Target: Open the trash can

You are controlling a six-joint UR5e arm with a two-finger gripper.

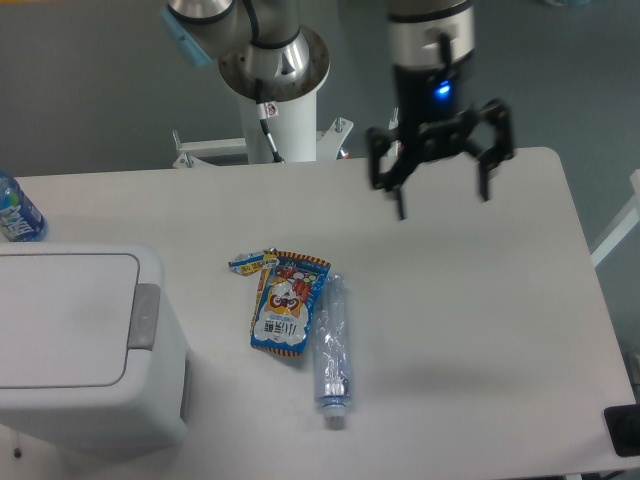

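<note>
The trash can (80,345) is a large white boxy bin at the table's front left. Its flat lid (60,318) lies shut, and the grey push tab (145,315) sits on its right edge. My gripper (443,205) hangs in the air over the back right of the table, far to the right of the bin. Its two black fingers (399,200) are spread wide apart and hold nothing.
A blue and orange snack packet (287,305) lies mid-table with a small wrapper (252,262) at its top left. A crushed clear plastic bottle (332,350) lies beside the packet. A blue bottle (15,212) stands at the far left edge. The arm's base (275,80) stands behind the table.
</note>
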